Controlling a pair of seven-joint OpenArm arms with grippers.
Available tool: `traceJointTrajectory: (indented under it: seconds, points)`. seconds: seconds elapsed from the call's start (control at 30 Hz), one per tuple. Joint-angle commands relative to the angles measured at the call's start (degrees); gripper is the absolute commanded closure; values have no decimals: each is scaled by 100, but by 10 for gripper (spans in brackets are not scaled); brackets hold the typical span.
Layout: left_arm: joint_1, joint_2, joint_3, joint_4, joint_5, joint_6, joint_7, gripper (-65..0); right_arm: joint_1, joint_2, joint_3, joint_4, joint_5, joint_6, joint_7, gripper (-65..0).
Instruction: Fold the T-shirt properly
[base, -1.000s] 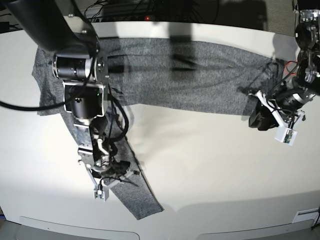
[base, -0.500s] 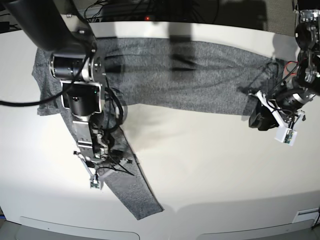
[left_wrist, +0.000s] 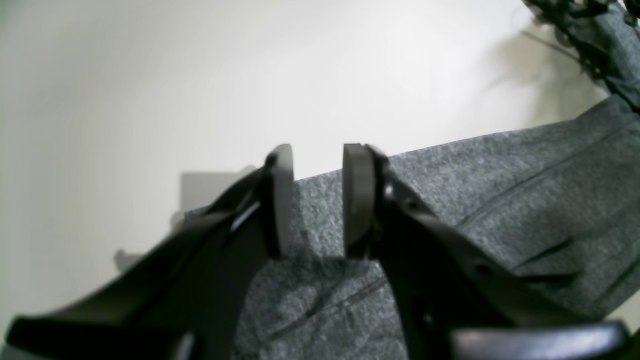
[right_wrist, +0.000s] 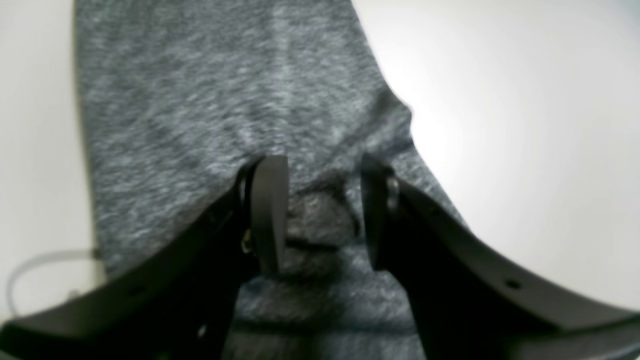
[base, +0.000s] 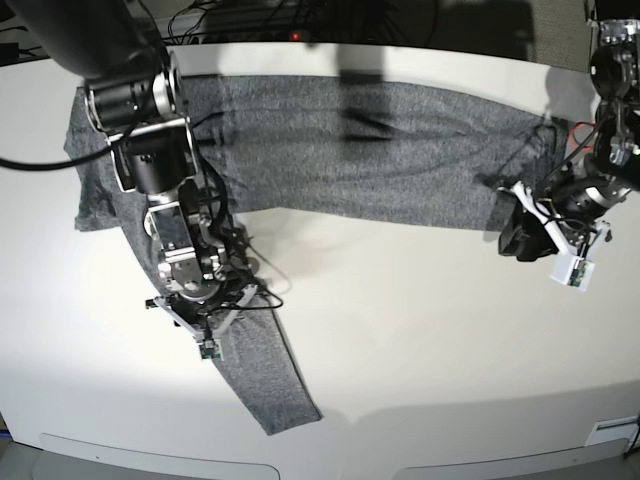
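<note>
The T-shirt lies flat on the white table. Its body is spread as a wide grey band along the far edge of the table, and one long sleeve runs from the body's end, under the right arm, diagonally toward the near edge of the table.

The right gripper is over this sleeve, about halfway along it. In the right wrist view its two dark fingers stand apart with a clear gap, and grey cloth shows between and below them. A small fold of the cloth rises in the gap, but the picture is blurred and I cannot tell if the pads touch it. The fingers do not pinch anything.

The left gripper is at the other end of the T-shirt, near the corner of the body. Its fingers are also apart, with a narrow gap. They hover well above the edge of the cloth, where the grey cloth meets the bare table, and they hold nothing. A seam line runs across the cloth beside them.
</note>
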Motion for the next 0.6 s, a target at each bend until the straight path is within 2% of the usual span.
traceJointTrajectory:
  seconds: [0.0, 0.1, 0.3, 0.47, 0.57]
  points:
    - [-85, -68, -39, 94, -68, -33, -149, -168, -212, -15, -177, 199, 179, 199, -645, -247]
    - [-85, -70, -39, 94, -66, -33, -149, -168, -730, 57, -461, 1117, 424, 201, -984, -247]
    - [-92, -68, -39, 94, -68, -33, -170, -168, -1764, 264, -474, 2874, 463, 201, -1429, -247]
    - [-96, -68, -39, 94, -68, -33, -170, -168, -2380, 501, -468, 4002, 463, 197, -1462, -247]
    - [-98, -68, -39, 94, -68, -33, -168, -168, -2361, 490, -417, 4221, 470, 175, -1397, -247]
